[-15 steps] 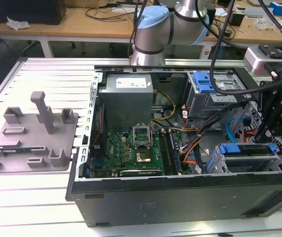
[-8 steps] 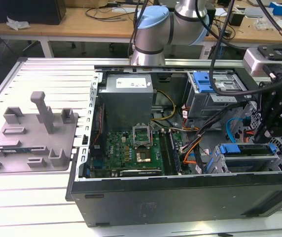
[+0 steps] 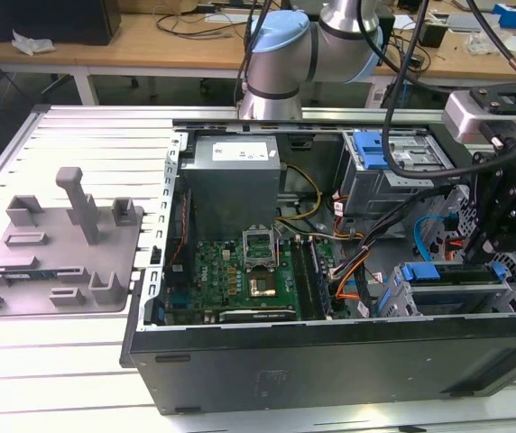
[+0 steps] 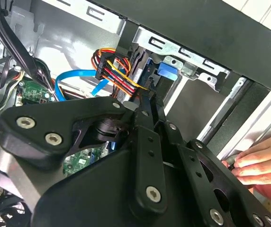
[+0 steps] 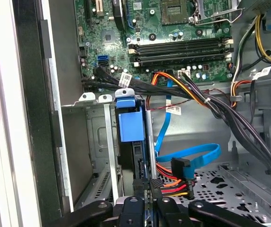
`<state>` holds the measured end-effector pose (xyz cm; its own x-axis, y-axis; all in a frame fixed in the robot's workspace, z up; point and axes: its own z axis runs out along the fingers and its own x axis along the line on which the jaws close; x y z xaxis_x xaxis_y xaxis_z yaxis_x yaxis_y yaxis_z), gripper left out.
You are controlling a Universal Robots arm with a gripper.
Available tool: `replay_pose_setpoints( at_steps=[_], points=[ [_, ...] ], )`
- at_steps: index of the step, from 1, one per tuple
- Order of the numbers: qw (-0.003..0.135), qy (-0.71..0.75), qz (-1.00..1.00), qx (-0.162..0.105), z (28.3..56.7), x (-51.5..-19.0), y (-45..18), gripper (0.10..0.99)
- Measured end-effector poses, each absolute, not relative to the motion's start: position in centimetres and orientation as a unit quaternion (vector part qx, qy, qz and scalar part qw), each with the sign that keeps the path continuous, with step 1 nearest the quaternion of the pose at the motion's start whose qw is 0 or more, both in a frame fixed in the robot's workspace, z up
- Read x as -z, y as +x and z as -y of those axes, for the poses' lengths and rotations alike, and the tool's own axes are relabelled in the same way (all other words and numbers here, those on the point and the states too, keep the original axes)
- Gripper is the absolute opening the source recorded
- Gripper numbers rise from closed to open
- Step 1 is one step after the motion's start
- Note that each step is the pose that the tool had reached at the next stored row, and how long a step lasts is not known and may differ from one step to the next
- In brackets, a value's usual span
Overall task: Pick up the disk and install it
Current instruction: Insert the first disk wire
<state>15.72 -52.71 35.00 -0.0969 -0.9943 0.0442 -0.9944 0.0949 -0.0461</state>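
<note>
The disk (image 3: 445, 273) sits edge-up in the drive cage at the near corner of the open computer case, on the exterior view's right. Its bright blue bracket (image 5: 130, 124) caps a dark edge between the cage's metal walls. My gripper (image 5: 148, 185) reaches down onto the disk's end, its two black fingers close together on the bracket's blue side rail. In the second wrist view the gripper (image 4: 149, 97) ends just below the blue bracket (image 4: 167, 71). In the exterior view its black body (image 3: 503, 212) hangs over the cage and hides the fingertips.
Orange, yellow and black cable bundles (image 5: 187, 87) and a blue data cable (image 5: 192, 153) run beside the cage. A second blue-fronted bay (image 3: 373, 149) sits further back. A grey stand (image 3: 59, 244) lies on the exterior view's left. A hand (image 4: 261, 163) is at the table's edge.
</note>
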Motion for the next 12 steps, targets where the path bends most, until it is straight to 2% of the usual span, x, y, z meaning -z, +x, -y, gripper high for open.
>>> replay_pose_setpoints(
  at_steps=[12],
  points=[
    [0.001,0.672,0.740,-0.032,52.82,-34.44,15.77,0.165]
  ],
)
